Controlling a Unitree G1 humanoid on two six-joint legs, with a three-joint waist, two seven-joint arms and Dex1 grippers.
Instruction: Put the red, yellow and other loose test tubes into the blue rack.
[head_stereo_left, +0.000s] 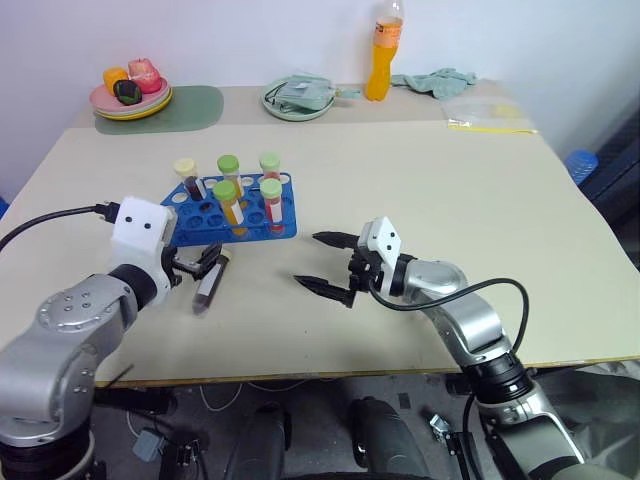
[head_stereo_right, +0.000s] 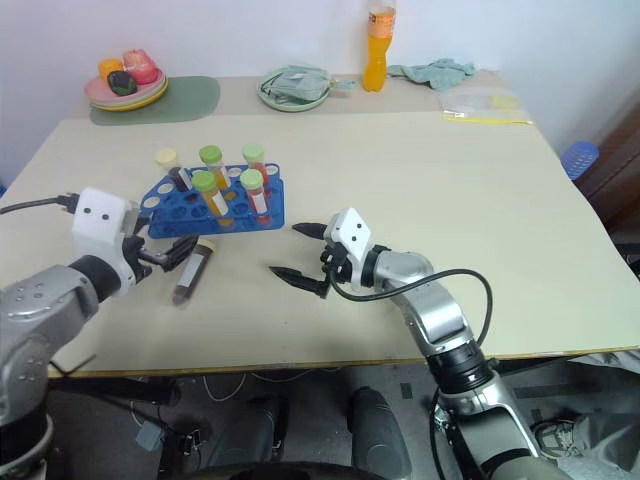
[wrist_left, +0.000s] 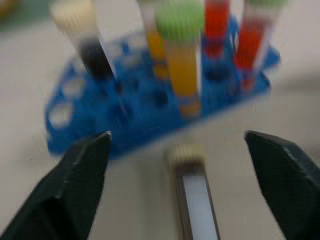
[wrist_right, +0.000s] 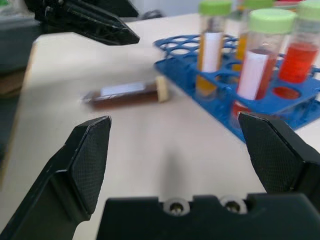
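Note:
The blue rack (head_stereo_left: 262, 231) stands left of the table's centre and holds several upright tubes: one cream-capped with dark liquid (head_stereo_left: 187, 176), the others green-capped with yellow-orange or red liquid. One loose test tube (head_stereo_left: 208, 285), dark liquid and cream cap, lies flat on the table just in front of the rack. My left gripper (head_stereo_left: 203, 262) hovers over this tube, open; the tube (wrist_left: 197, 200) lies free between the spread fingers. My right gripper (head_stereo_left: 306, 259) is open and empty to the right of the tube, pointing left toward the tube (wrist_right: 127, 94) and the rack (wrist_right: 172, 64).
Along the table's far edge are a plate of toy fruit (head_stereo_left: 130, 92) on a green mat (head_stereo_left: 195, 108), a green plate with cloth (head_stereo_left: 298, 97), a tall orange drink bottle (head_stereo_left: 383, 55), a teal cloth (head_stereo_left: 440, 80) and a plastic bag (head_stereo_left: 488, 113).

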